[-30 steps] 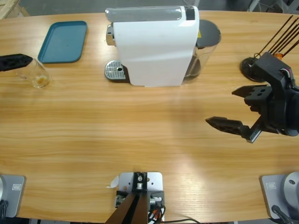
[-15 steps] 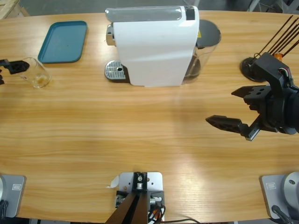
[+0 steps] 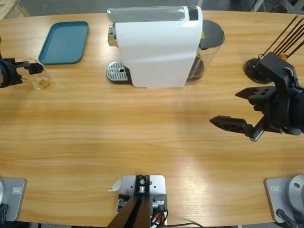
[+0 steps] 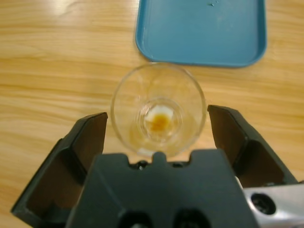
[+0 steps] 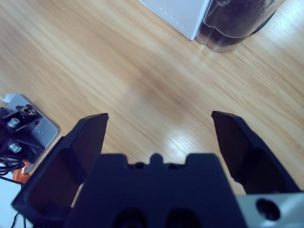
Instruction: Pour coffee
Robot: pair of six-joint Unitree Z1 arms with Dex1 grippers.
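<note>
Where the fixed camera looks down on the long wooden table (image 3: 142, 137), a white box-shaped coffee machine (image 3: 156, 45) stands at top centre, with a round perforated metal drip tray (image 3: 118, 72) at its left foot and a smoky clear water tank with a dark lid (image 3: 209, 45) at its right. A teal rectangular plastic tray (image 3: 64, 42) lies flat to the upper left. Just below the tray's lower left corner sits a small clear glass tumbler (image 3: 38, 75); the coffee (image 3: 42, 82) shows as a small amber-brown trace in its bottom. The left gripper (image 3: 16, 71) enters from the left edge, one black jaw reaching the tumbler's rim; whether it touches cannot be told. The right gripper (image 3: 244, 111) hangs over bare wood at the right, jaws spread wide and holding nothing. A black round stand with thin dark rods (image 3: 259, 66) is at the right edge.

Left wrist view: the tumbler (image 4: 158, 109) lies between the spread jaws of the left gripper (image 4: 156, 126), with a gap on each side, ungrasped. The coffee (image 4: 160, 121) is a thin brownish residue at its base. The teal tray (image 4: 202, 31) lies just beyond.

Right wrist view: the right gripper (image 5: 159, 130) is spread apart over bare table (image 5: 118, 71), with a corner of the machine (image 5: 183, 14) and the water tank (image 5: 235, 23) beyond.
</note>
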